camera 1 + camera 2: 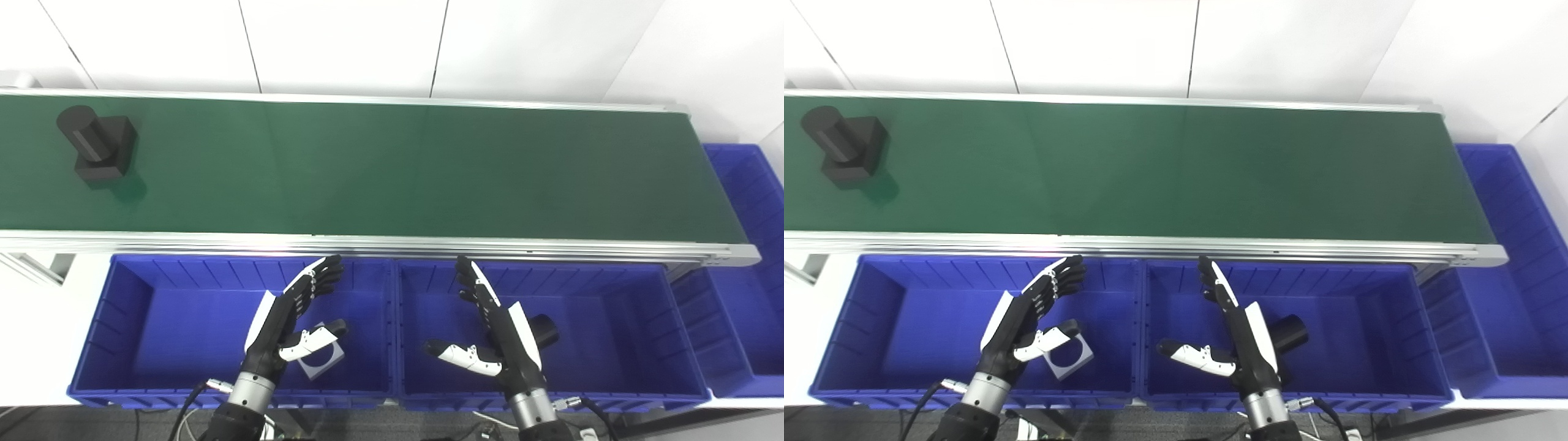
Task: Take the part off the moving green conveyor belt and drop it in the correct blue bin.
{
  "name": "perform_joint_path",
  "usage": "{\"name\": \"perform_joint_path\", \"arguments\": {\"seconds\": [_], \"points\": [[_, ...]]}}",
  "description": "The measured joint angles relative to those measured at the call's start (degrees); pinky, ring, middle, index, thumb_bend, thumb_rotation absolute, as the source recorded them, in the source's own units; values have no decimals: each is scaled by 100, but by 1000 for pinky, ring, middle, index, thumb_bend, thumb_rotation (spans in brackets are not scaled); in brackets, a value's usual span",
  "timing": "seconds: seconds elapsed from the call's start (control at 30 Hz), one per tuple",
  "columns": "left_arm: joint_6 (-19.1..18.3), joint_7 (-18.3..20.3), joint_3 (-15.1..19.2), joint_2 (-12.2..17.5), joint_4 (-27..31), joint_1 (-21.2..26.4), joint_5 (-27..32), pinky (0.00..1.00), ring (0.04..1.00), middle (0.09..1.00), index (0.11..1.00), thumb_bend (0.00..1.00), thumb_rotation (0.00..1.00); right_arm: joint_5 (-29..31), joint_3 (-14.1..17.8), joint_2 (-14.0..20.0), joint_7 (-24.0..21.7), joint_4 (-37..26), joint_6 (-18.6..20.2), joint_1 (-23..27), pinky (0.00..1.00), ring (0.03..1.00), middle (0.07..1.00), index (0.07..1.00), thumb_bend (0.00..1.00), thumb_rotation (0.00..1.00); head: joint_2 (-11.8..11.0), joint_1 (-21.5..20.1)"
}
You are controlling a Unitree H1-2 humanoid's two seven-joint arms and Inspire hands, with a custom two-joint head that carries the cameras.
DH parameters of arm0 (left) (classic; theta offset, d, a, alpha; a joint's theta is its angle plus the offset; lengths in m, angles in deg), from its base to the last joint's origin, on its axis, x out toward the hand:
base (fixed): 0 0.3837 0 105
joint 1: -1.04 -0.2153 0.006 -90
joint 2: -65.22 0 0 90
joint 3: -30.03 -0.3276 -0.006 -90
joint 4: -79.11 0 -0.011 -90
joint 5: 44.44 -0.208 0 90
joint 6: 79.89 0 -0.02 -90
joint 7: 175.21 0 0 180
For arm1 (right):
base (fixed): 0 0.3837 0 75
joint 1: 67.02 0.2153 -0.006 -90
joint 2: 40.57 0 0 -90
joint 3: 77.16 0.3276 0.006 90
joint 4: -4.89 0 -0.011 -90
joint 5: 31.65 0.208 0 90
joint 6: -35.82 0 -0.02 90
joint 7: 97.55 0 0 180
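The part (98,147) sits at the far left end of the belt (392,165), well apart from both hands. It is black: a cylinder rising tilted from a square block. Below the belt's near rail, the left hand (294,318) hovers over the left bin (122,288), fingers spread, holding nothing; a grey square piece (321,362) lies under it. The right hand (490,324) hovers over the middle bin (643,294), likewise released, beside a black cylinder (544,331).
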Motion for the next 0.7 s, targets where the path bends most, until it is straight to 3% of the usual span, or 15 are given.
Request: {"name": "perform_joint_path", "arguments": {"seconds": [0.7], "points": [[0,-65,-18,8,-36,7,-25,806,828,839,842,776,624,-21,1,-9,0,0,0,0,871,929,951,957,860,546,-9,0]]}}
